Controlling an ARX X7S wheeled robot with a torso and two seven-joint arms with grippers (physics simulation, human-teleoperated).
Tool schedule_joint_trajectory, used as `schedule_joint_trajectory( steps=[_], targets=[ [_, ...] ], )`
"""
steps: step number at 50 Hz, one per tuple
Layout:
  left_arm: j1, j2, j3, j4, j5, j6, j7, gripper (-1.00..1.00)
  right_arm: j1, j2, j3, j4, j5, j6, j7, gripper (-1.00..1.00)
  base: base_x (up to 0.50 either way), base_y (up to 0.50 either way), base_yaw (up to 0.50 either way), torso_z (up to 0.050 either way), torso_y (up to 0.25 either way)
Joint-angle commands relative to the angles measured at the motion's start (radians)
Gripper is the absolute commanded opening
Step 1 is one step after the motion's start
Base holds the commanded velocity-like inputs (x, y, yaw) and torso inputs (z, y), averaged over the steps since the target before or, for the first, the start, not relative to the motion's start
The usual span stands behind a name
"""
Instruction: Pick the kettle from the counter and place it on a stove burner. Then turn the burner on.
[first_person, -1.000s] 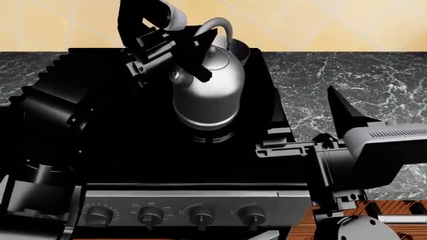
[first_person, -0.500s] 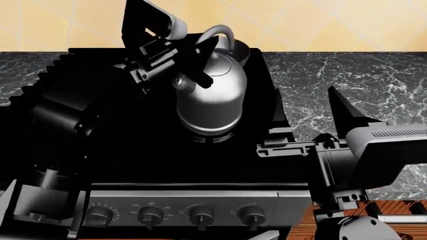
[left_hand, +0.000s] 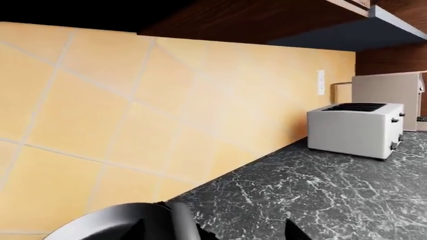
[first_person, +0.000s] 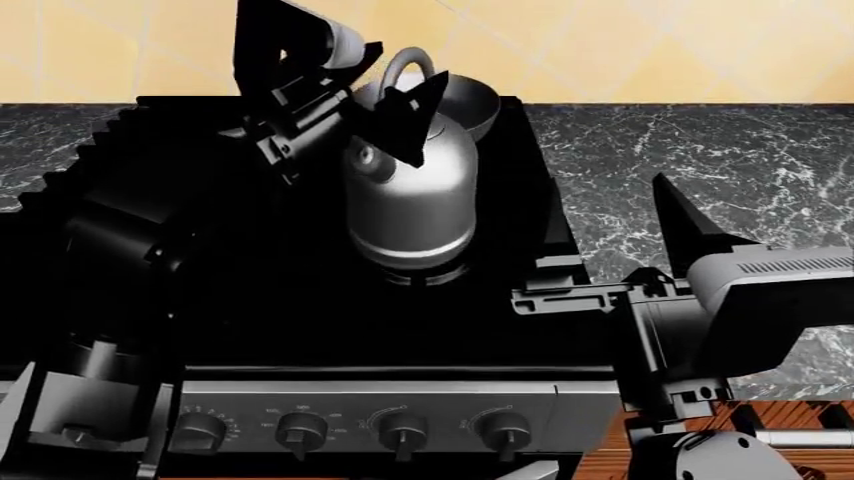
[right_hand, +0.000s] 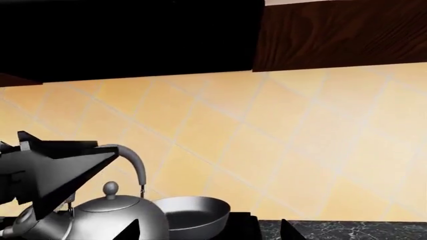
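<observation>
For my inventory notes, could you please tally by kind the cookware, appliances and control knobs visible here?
Kettle: 1
Frying pan: 1
Toaster: 1
Control knobs: 4
Total: 7

Kettle (first_person: 411, 190) sits on a stove burner (first_person: 424, 272) — frying pan (first_person: 470, 100) behind it.

Left hand (first_person: 350, 85) raised, fingers spread, right hand (first_person: 607, 250) low, fingers apart

The domed silver-grey kettle (first_person: 414, 195) looks like smooth brushed metal; the black-grey white-veined counter (first_person: 694, 160) resembles polished marble.
</observation>
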Motion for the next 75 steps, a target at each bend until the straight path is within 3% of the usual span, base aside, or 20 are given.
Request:
schedule_joint_trajectory(
  steps=[1,13,26,36,43,53,75],
  targets=[
    [-0.007,0.002,-0.011,0.01,-0.014,0.001,-0.037,1.0,0.001,0.004,-0.005,0.001,0.005,-0.001,0.004,1.0,0.0,0.0,0.0,0.0,0.0],
    [-0.025,-0.004,-0.025,0.042,-0.031,-0.016,-0.058,1.0,0.004,0.009,-0.01,-0.003,0.01,0.002,0.011,1.0,0.0,0.0,0.0,0.0,0.0],
    [0.047,-0.019,-0.149,0.305,-0.096,-0.017,-0.233,1.0,0.001,0.014,-0.011,-0.002,0.016,-0.01,0.011,1.0,0.0,0.0,0.0,0.0,0.0],
    [0.222,-0.039,-0.284,0.566,-0.13,-0.024,-0.459,1.0,-0.003,0.018,-0.012,-0.005,0.02,-0.026,0.015,1.0,0.0,0.0,0.0,0.0,0.0],
    [0.471,-0.056,-0.269,0.756,-0.054,0.033,-0.535,1.0,-0.002,0.02,-0.016,-0.006,0.019,-0.031,0.02,1.0,0.0,0.0,0.0,0.0,0.0],
    [0.78,-0.051,-0.277,0.856,0.054,0.258,-0.511,1.0,0.012,0.025,-0.05,-0.006,-0.014,-0.004,0.046,1.0,0.0,0.07,0.0,0.0,0.0],
    [0.819,-0.05,-0.267,0.863,0.068,0.307,-0.507,1.0,0.032,0.037,-0.08,-0.023,-0.037,0.056,0.091,1.0,-0.36,0.36,0.0,0.0,0.0]
  ],
)
